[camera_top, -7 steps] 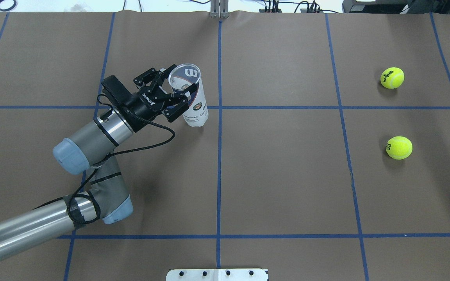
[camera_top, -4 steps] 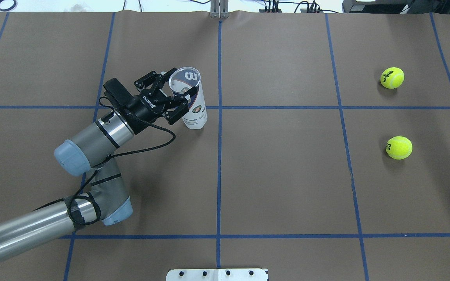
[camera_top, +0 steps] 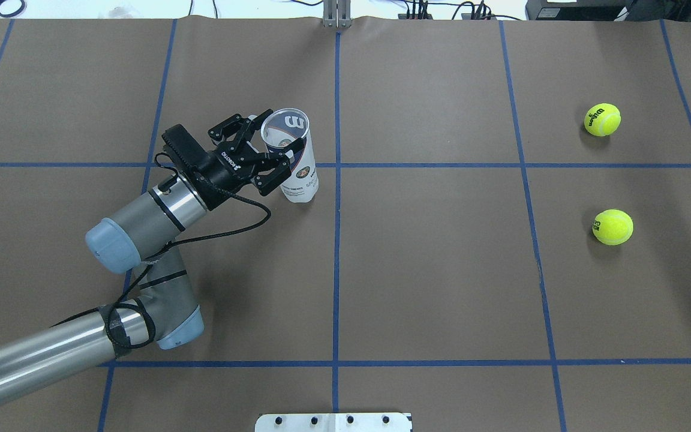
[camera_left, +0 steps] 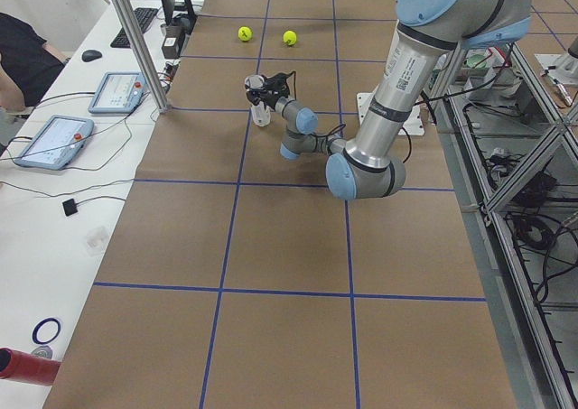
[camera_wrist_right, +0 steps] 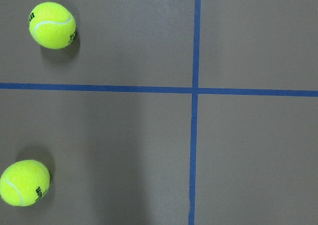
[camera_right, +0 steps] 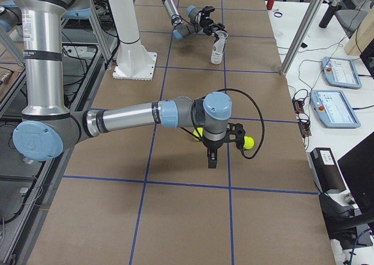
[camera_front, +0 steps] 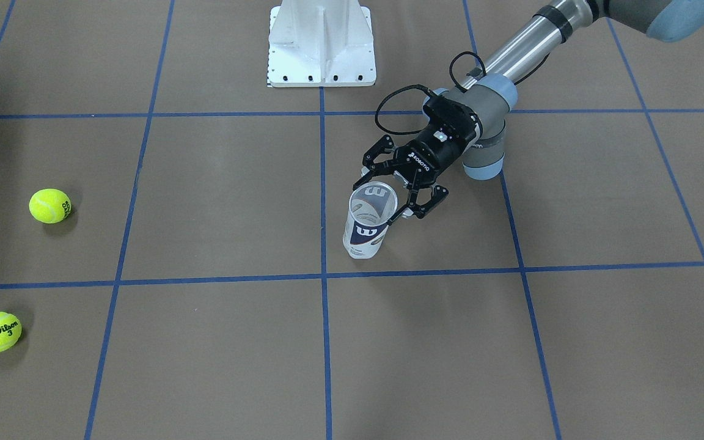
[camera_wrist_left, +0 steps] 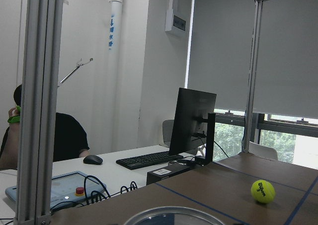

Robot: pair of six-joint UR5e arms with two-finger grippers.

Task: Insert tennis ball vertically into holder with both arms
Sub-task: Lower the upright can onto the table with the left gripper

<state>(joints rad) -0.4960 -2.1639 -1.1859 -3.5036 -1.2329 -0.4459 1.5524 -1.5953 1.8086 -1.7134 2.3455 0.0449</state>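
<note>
The holder (camera_top: 301, 177), a clear can with a silver rim and a white-and-navy label, stands upright left of the table's middle, open end up. My left gripper (camera_top: 270, 141) comes in from the side and is shut on its upper part, one finger on each side below the rim (camera_front: 373, 201). The left wrist view catches only the holder's rim (camera_wrist_left: 169, 214) at its bottom edge. Two yellow tennis balls (camera_top: 602, 119) (camera_top: 612, 227) lie far to the right. My right gripper (camera_right: 211, 158) hangs above them, fingers down; I cannot tell if it is open. Below it the right wrist view has both balls (camera_wrist_right: 52, 25) (camera_wrist_right: 24, 183).
The white pedestal (camera_front: 321, 43) stands at the robot's edge of the table. Blue tape lines (camera_top: 336, 240) divide the brown surface. Beyond the far edge are an aluminium post (camera_right: 304, 28), control tablets (camera_right: 339, 72) and a seated person (camera_wrist_left: 64, 140).
My left gripper and the holder have together come down a little. The tennis balls have stayed where they were.
</note>
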